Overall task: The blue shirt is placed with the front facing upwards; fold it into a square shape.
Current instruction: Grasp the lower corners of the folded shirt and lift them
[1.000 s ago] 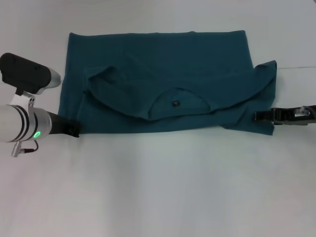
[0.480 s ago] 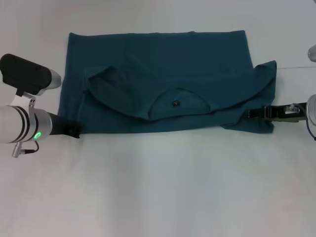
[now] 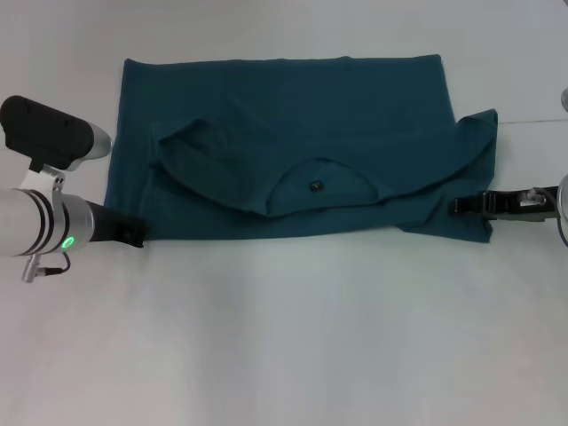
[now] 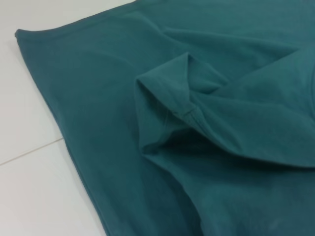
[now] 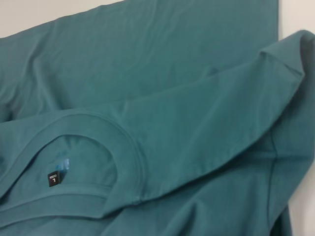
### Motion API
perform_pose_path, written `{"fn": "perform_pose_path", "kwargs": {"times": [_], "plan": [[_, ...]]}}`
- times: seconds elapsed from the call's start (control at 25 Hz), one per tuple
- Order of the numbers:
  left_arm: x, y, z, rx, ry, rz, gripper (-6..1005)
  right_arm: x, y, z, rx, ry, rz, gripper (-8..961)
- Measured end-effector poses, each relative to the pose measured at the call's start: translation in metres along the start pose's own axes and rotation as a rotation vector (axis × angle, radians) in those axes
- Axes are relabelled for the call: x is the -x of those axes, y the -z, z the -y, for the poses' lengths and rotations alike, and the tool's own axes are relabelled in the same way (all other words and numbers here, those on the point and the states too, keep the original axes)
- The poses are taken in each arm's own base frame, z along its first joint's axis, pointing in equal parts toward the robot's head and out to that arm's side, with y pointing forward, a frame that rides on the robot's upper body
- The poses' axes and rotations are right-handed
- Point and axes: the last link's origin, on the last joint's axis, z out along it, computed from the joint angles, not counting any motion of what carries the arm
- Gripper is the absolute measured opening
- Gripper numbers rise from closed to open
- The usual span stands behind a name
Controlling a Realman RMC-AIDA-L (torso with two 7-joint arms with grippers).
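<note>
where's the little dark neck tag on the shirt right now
In the head view the small dark tag sits inside the round neckline, near the middle of the folded teal-blue cotton shirt, toward its near edge, roughly midway between the two grippers.

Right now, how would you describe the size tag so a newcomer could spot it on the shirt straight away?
Find the blue shirt, spread wide across the white table between the left gripper and right gripper. Near the middle of its front edge sits the curved neckline. Inside that arc is the tag, a small dark square, the only non-teal spot on the cloth.
</note>
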Motion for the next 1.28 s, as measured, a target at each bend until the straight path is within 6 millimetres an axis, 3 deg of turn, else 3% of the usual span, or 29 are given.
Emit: {"fn": "perform_pose_path", "kwargs": {"times": [0.68,0.76,1.28], "plan": [[0.000,0.000,0.000,0.000,-0.001,0.000,43,-0.003,-0.007,-0.002,-0.011,0.005,0.000,673],[0.000,0.000,0.000,0.000,-0.001,0.000,43,-0.003,-0.007,-0.003,-0.010,0.016,0.000,452],[0.001,-0.001,-0.003,0.004,-0.012,0.004,45,-0.006,-0.008,-0.002,-0.021,0.041,-0.006,155]]}}
